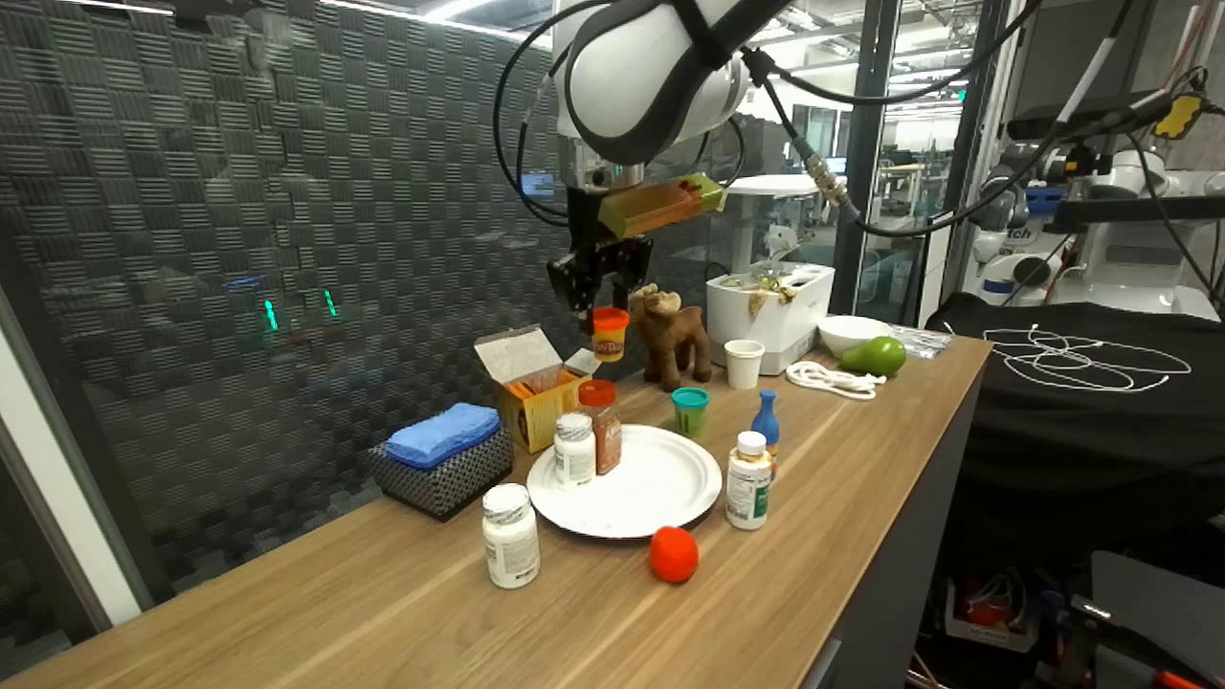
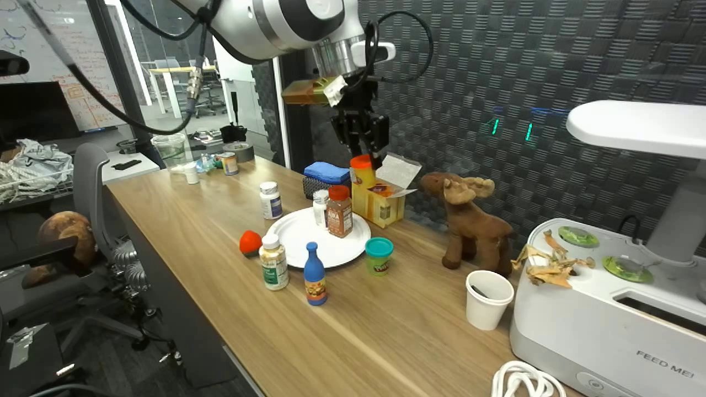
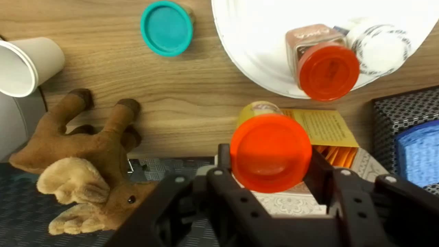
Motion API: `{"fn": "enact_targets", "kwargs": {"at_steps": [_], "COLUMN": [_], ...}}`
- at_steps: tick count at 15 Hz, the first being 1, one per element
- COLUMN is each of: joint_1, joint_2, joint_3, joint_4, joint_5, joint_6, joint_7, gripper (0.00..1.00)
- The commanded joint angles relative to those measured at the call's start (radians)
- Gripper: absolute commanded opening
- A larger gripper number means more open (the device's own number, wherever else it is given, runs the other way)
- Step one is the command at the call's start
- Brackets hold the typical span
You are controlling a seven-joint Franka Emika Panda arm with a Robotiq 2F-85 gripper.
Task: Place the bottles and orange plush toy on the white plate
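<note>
In an exterior view, the pincer (image 1: 604, 314) clamps a red-lidded tub (image 1: 610, 337) mid-frame — high, presumably to clear the bottles (image 1: 575, 461) — while the orange plush toy (image 1: 674, 555) sits lower centre, off the white plate (image 1: 662, 483).

A dark wall (image 1: 402, 124) with a blocky, woven-looking texture runs behind the wood-topped counter (image 1: 316, 612), and glass panes (image 1: 904, 163) near it show bright ceiling lights (image 1: 924, 40) beyond. In an exterior view, a whiteboard (image 2: 58, 55) with red writing shows behind a black monitor (image 2: 41, 113), and a grey office chair (image 2: 91, 184) sits beside the counter on dark flooring (image 2: 143, 380).
</note>
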Motion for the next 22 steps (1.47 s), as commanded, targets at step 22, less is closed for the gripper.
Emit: {"fn": "enact_targets", "kwargs": {"at_steps": [22], "joint_1": [0.037], "joint_2": [-0.216], "joint_3": [0.117], "joint_4": [-0.458], "joint_5": [0.007], "joint_6": [0.187], "joint_7": [0.211], "gripper": [0.28]}}
